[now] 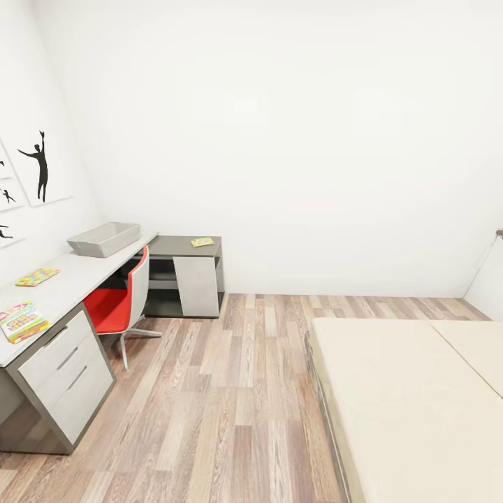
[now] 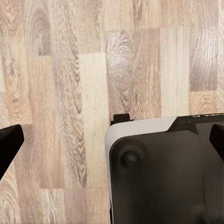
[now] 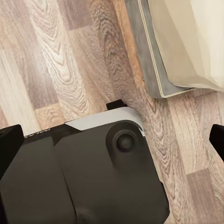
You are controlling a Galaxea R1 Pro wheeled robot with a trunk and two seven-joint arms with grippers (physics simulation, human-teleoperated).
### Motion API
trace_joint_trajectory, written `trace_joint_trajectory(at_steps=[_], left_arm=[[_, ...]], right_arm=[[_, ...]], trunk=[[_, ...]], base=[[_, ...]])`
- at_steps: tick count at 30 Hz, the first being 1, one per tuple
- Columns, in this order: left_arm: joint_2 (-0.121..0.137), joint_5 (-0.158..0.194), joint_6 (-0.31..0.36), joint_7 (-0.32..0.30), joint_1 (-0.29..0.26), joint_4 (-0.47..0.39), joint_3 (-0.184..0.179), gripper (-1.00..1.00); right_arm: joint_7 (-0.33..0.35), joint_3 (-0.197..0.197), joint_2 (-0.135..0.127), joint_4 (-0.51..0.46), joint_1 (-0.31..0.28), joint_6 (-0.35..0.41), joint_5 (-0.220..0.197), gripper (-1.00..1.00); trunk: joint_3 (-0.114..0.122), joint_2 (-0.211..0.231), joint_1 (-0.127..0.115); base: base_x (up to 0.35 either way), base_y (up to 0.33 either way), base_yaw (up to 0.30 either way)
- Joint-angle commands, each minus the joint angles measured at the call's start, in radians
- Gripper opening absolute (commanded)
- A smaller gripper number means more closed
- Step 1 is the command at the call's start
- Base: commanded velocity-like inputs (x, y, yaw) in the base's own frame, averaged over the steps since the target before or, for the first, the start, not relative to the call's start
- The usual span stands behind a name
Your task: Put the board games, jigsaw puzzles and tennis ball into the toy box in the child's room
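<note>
Toy box [image 1: 105,239], pale grey w/ sloped sides, sits near the table's [image 1: 77,276] far end, looks empty from here. Jigsaw puzzle [image 1: 36,276] mid-table, glossy board game [image 1: 22,321] at near end, another flat piece [image 1: 202,242] on the corner desk. Bed [image 1: 412,398] plain cream. Both grippers, left [image 2: 112,142] & right [image 3: 112,140], spread wide, empty, over plank floor. Task prob. not started.

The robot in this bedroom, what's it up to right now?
It isn't handling anything at the moment. Both grippers, left and right, hang open and empty over the wood floor, the right one near a corner of the bed. Across the room, the grey toy box sits on the long table with a jigsaw puzzle and a board game nearer along it. Another small flat toy lies on the darker desk section.
</note>
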Motion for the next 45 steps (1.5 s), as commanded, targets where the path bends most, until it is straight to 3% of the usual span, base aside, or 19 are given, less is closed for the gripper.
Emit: trace_joint_trajectory(at_steps=[1, 13, 45], left_arm=[[0.000, -0.011, -0.005, 0.004, -0.001, 0.002, 0.007, 1.00], [0.000, -0.011, -0.005, 0.004, -0.001, 0.002, 0.007, 1.00], [0.000, -0.011, -0.005, 0.001, 0.001, 0.002, 0.007, 1.00]], right_arm=[[-0.004, 0.008, 0.000, 0.000, -0.001, -0.003, -0.009, 1.00], [-0.004, 0.008, 0.000, 0.000, -0.001, -0.003, -0.009, 1.00], [-0.004, 0.008, 0.000, 0.000, -0.001, -0.003, -0.009, 1.00]], trunk=[[-0.002, -0.002, 0.001], [-0.002, -0.002, 0.001], [-0.002, -0.002, 0.001]], base=[[0.000, 0.000, -0.133], [0.000, 0.000, -0.172], [-0.024, -0.022, -0.005]])
